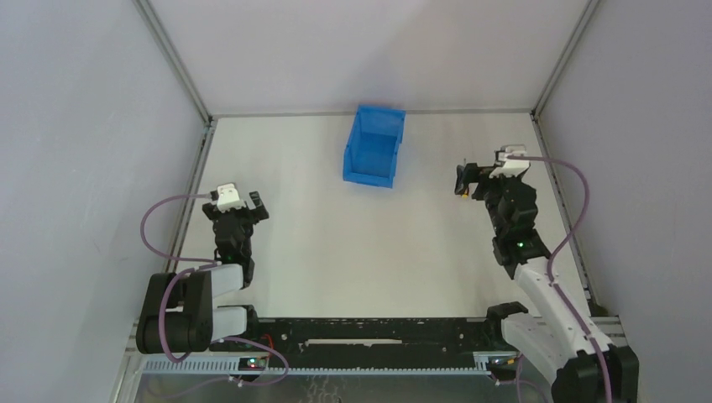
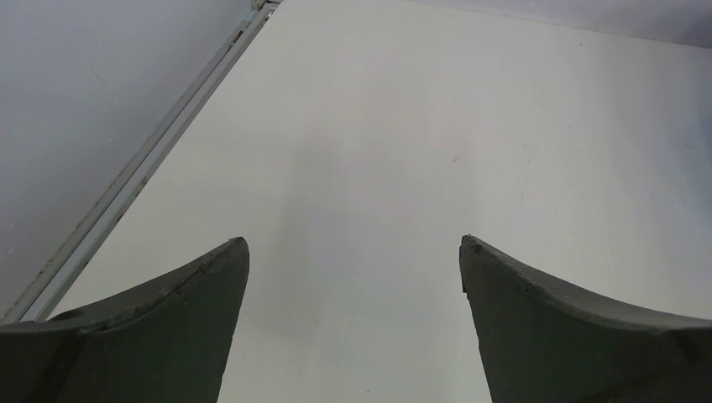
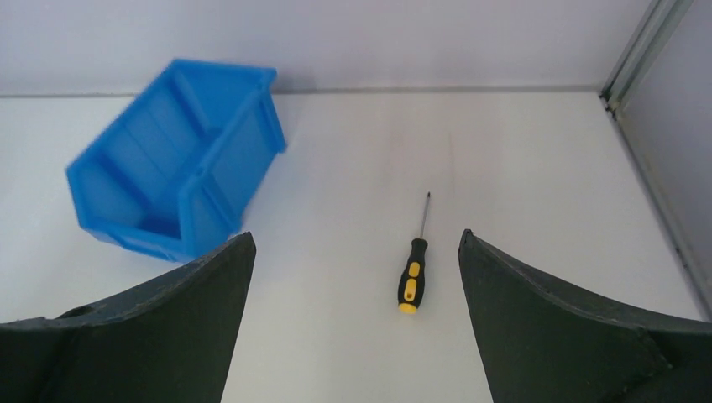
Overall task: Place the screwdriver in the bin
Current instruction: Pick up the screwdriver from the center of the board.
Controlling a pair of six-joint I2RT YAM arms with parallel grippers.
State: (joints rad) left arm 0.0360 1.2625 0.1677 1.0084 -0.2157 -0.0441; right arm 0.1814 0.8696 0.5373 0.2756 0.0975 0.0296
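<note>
Screwdriver [image 3: 411, 273] lay flat on the table [image 3: 520, 151], to the right of the bin [image 3: 239, 159] and well apart from it, black-and-yellow handle toward the arm bases, shaft pointing toward the back wall. R gripper [image 3: 354, 237] hung above it on that same side of the bin, jaws spread wide, nothing between them; in the right wrist view the tool sat slightly right of centre in the gap. L gripper [image 2: 354, 239] was far off on the bin's other side, jaws also apart, only bare table under it, so prob. not needed. Step in hand looked like the approach for the pick w/ the R arm. To do it well: shift a touch away from the bin so the handle is centred, keep the fingers straddling the handle across its width, not the thin shaft, come straight down, and close only once the tips are near the table, since the tool is slim and could roll or skid if nudged from one side. As for the bin, it stood upright, open top, lower front edge facing roughly toward the arm bases; nothing could be seen inside it.
</note>
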